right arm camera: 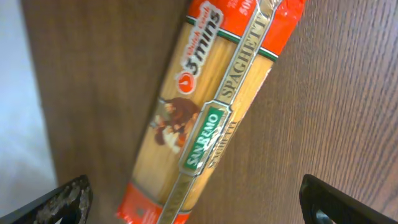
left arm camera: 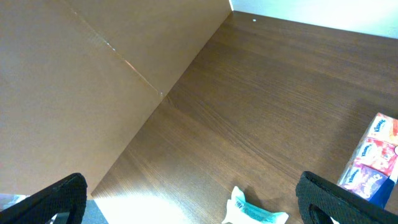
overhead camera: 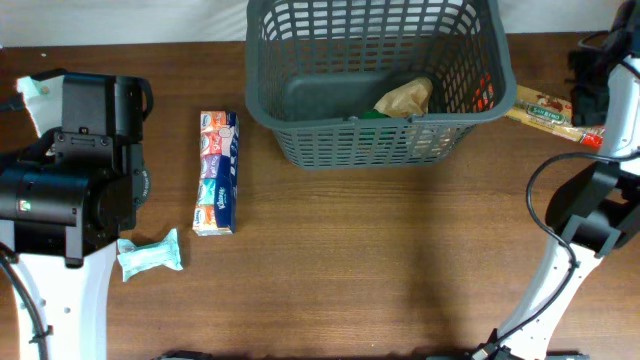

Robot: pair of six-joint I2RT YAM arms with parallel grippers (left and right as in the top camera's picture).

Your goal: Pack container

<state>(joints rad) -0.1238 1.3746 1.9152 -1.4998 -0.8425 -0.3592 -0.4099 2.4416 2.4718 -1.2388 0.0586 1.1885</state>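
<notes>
The dark grey basket [overhead camera: 300,60] stands at the back middle of the table, with a crumpled brown bag [overhead camera: 405,97] and something green inside. A spaghetti pack [overhead camera: 545,112] lies right of it; it also shows in the right wrist view [right arm camera: 205,112]. My right gripper [right arm camera: 196,205] is open above the pack, empty. A tissue multipack [overhead camera: 217,172] and a small teal-and-white packet [overhead camera: 150,255] lie on the left. My left gripper [left arm camera: 196,205] is open over the teal packet [left arm camera: 255,213], empty; the multipack's end [left arm camera: 371,158] shows at the right edge.
The brown wooden table [overhead camera: 400,260] fills the view. The left arm's body [overhead camera: 70,190] covers the left edge. The right arm [overhead camera: 600,120] and its cable stand at the right edge. A brown board [left arm camera: 74,74] rises beside the table in the left wrist view.
</notes>
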